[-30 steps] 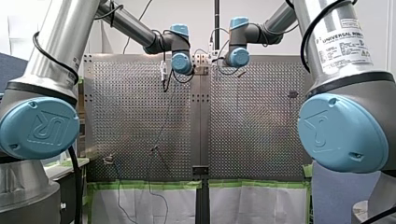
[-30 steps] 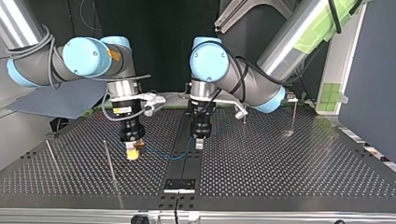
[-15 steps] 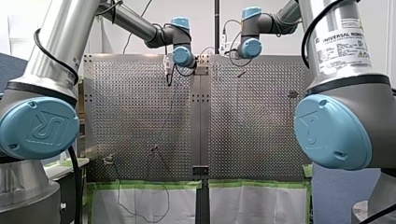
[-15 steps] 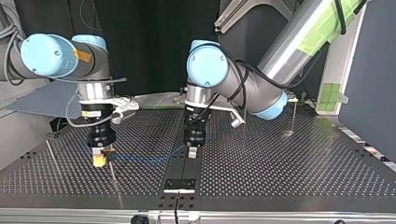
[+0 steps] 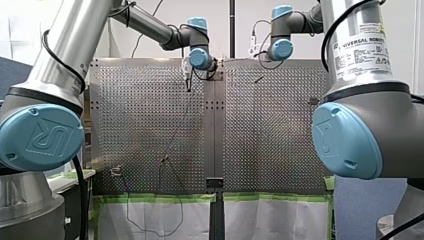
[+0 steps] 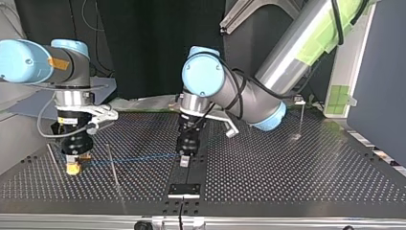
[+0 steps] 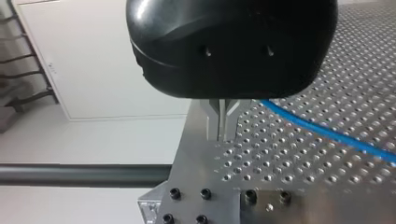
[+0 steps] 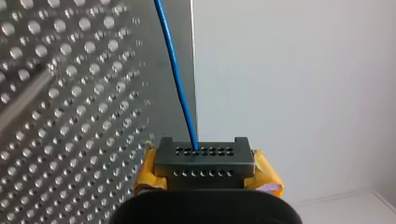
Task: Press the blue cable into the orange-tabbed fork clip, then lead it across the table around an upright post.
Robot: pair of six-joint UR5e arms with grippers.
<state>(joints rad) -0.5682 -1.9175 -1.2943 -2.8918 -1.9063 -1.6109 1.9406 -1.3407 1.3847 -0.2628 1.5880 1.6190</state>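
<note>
Left wrist view: black body of my left claw (image 7: 219, 134) hides where blue cable (image 7: 327, 130) meets it; cable runs off at view edge. Right wrist view: my right claw (image 8: 203, 156) partly cut off by edge. Front view: cable too thin to trace.

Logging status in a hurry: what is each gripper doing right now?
Left gripper: fingers closed, apparently on the blue cable.
Right gripper: closed on the orange-tabbed fork clip.
</note>
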